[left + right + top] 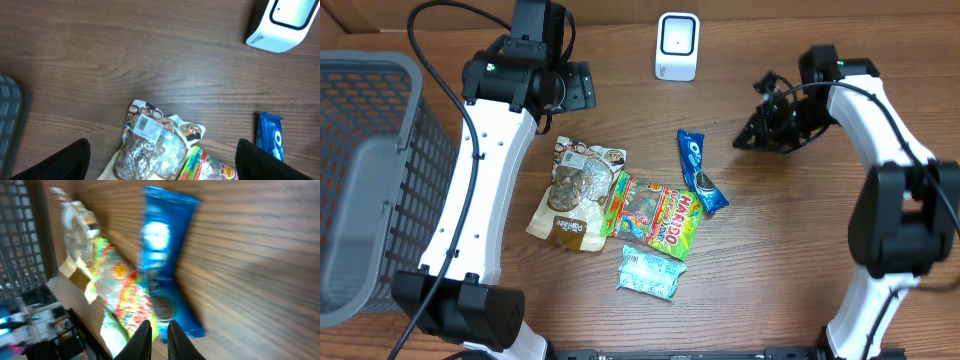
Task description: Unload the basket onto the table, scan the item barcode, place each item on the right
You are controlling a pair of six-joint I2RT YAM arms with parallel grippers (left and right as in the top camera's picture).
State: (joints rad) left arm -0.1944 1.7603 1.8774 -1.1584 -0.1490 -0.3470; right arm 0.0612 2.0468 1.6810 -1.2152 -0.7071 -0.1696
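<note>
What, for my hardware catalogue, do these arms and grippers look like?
The left arm and right arm have white shells, black joints, black cables and a small green light each. The left gripper and right gripper are black.

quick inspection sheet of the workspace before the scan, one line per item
surface: wooden table, no spills seen
job's things: white scanner at the far edge; Oreo pack, Haribo bag, cookie bag and pale blue packet lying mid-table, none held
clutter: nothing seen
grippers: left gripper open, empty; right gripper nearly closed, empty
cables: black cable looping over the left arm
surroundings: grey basket at the left
</note>
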